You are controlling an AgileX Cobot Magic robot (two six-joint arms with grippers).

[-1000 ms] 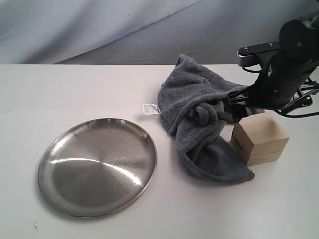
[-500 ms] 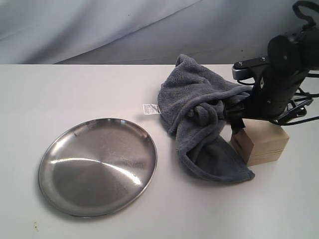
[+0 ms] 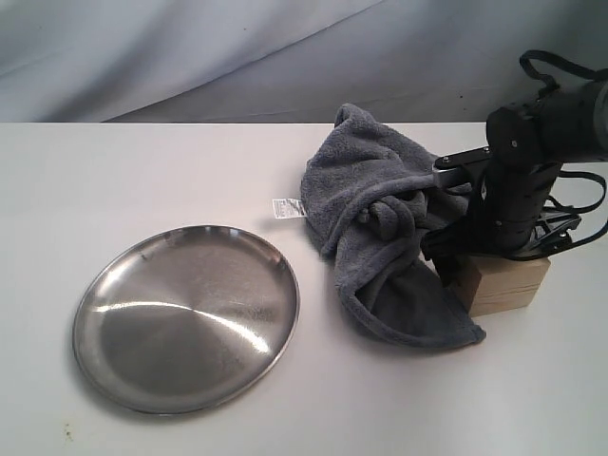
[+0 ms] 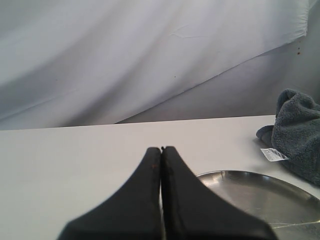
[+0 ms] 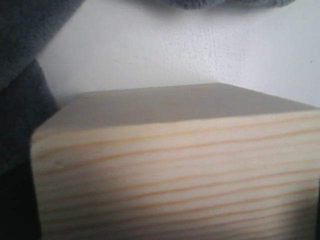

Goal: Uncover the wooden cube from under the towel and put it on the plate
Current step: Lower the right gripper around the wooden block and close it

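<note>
White table [image 3: 142, 171], steel plate [image 3: 186, 316] at left, bunched towel [image 3: 380, 209] (label [image 3: 286, 207] showing), wooden cube [image 3: 503, 283] beside it

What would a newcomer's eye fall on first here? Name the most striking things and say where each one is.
The shiny steel plate lies empty on the white table, on the left of the exterior view. To its right sprawls the crumpled blue-grey towel. Beside the towel's right edge stands the bare wooden cube, with the black right arm bent low over it.

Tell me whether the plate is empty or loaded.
Empty: the plate shows only bare steel; the wooden cube sits apart, beside the towel.
</note>
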